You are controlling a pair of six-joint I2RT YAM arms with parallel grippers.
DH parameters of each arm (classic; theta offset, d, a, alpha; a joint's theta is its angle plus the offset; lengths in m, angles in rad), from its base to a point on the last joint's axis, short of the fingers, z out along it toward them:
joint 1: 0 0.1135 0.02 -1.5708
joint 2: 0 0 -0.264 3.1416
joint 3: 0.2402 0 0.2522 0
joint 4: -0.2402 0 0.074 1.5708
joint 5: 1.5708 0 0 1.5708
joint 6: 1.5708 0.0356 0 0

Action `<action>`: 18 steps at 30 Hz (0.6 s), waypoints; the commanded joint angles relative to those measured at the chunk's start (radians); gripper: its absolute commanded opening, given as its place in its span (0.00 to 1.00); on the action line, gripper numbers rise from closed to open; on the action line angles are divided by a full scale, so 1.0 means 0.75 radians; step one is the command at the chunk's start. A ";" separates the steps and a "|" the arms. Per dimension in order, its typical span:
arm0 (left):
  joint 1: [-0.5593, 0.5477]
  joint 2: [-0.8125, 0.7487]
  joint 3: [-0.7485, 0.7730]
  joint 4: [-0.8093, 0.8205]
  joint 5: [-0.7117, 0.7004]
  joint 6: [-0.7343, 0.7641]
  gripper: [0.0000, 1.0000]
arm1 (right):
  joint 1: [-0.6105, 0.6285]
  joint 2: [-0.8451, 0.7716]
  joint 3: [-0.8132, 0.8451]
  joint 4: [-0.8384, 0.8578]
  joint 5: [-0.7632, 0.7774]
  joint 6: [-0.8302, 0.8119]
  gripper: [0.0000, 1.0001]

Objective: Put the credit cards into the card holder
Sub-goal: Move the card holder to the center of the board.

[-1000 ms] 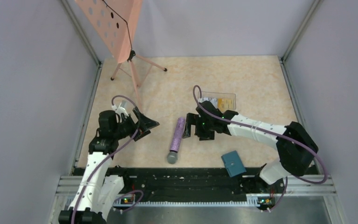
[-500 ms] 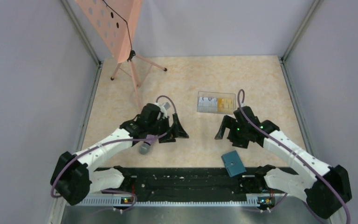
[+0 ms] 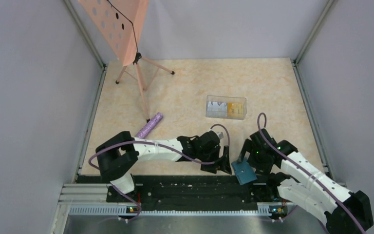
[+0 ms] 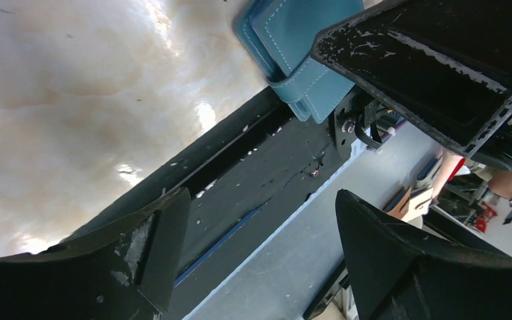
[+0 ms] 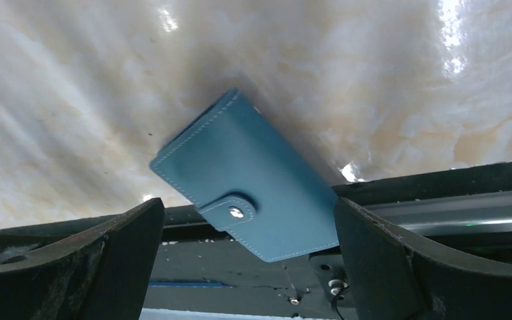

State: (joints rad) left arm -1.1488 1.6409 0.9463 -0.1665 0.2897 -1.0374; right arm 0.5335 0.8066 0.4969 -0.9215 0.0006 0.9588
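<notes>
Overhead view of a beige marbled tabletop [image 3: 185, 87] with two robot arms reaching in from the bottom edge. The teal card holder [image 3: 245, 172] lies closed at the lower centre-right of the frame, on the near edge of the tabletop, with one corner over the black rail [image 3: 175, 187]. The right wrist view shows its snap tab [image 5: 235, 212] fastened.

The right gripper [image 3: 244, 157] is poised over the card holder. It is spread wide, with one finger on each side of the holder and nothing clamped. The left gripper [image 3: 218, 167] is just left of the holder, also spread wide and holding nothing.

The credit cards [image 3: 233, 108], yellow and white, sit inside a clear box [image 3: 226, 101] at the upper centre-right, well apart from the holder. A purple microphone [image 3: 149, 125] lies at centre-left, and a pink music stand [image 3: 119, 27] stands at upper left.
</notes>
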 commanded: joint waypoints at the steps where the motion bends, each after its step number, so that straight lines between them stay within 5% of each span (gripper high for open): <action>1: -0.050 0.075 0.045 0.199 -0.047 -0.168 0.84 | -0.006 -0.021 -0.032 0.001 0.022 0.055 0.98; 15: -0.017 0.088 -0.123 0.392 -0.172 -0.328 0.70 | 0.010 0.123 -0.154 0.628 -0.516 0.125 0.92; 18: 0.021 0.037 -0.170 0.385 -0.188 -0.329 0.67 | 0.048 0.197 -0.112 0.724 -0.524 0.156 0.83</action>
State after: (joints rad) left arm -1.1755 1.7401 0.8547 0.0475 0.2417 -1.2575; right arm 0.5358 0.9112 0.3664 -0.6506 -0.3000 1.0313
